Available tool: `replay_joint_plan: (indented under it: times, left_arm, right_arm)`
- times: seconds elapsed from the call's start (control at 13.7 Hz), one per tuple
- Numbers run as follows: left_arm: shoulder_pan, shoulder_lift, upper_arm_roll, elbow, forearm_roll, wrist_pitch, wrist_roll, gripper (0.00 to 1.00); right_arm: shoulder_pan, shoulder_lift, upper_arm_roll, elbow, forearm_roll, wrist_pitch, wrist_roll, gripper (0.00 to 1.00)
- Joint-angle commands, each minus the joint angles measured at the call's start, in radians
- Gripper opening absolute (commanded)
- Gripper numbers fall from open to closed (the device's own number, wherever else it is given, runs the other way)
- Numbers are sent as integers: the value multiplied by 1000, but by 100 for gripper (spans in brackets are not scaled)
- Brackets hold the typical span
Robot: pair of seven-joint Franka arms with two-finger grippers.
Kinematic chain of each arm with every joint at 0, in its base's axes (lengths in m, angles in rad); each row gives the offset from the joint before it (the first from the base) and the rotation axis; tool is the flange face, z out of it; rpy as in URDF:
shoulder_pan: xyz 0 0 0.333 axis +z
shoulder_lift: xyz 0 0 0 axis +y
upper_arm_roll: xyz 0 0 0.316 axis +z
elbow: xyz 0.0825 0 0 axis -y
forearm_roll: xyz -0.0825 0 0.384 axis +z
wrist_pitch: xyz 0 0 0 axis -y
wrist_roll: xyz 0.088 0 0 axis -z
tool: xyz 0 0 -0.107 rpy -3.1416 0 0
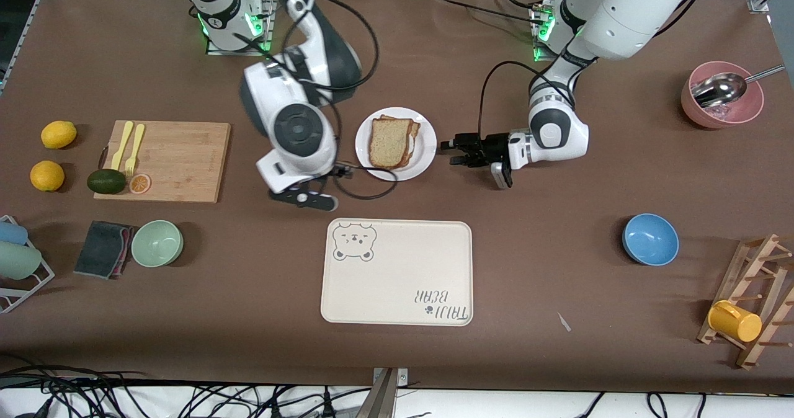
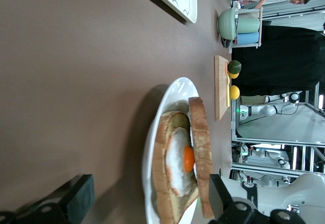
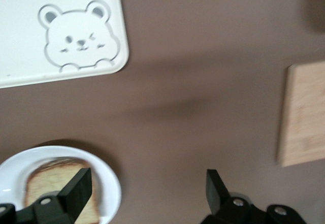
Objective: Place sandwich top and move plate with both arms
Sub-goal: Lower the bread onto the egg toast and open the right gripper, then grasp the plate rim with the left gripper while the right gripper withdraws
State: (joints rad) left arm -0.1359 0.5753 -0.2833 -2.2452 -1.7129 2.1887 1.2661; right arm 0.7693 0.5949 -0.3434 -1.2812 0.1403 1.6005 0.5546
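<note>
Sandwich top (image 1: 389,142) sits on egg slice (image 2: 177,168) on plate (image 1: 424,155). Left gripper (image 1: 451,151) fingers apart beside plate. Right gripper (image 3: 144,191) fingers apart, near plate's other edge.

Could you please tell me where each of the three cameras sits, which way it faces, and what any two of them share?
Front view: high across the table, facing both arms, left gripper beside the plate.
Left wrist view: low, level across the table at the sandwich top; its open fingers show.
Right wrist view: looking down at the tray; open fingers show.
All share the plate.
</note>
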Motion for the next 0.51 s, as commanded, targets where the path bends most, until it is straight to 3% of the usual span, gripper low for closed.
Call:
replay_joint_plan:
  times: [0.0,0.15,0.44]
  left_arm:
    - [-39,5,3,10,-56,11,32,94]
    - [-45,2,3,10,-56,11,32,77]
    - [-79,2,3,13,-79,49,32,71]
  right_arm:
    - [4,-49,-124,-13,4,-40,-206,99]
    - [4,-87,-244,-15,7,-65,-394,99]
    - [4,-136,-388,-15,7,-140,-556,99]
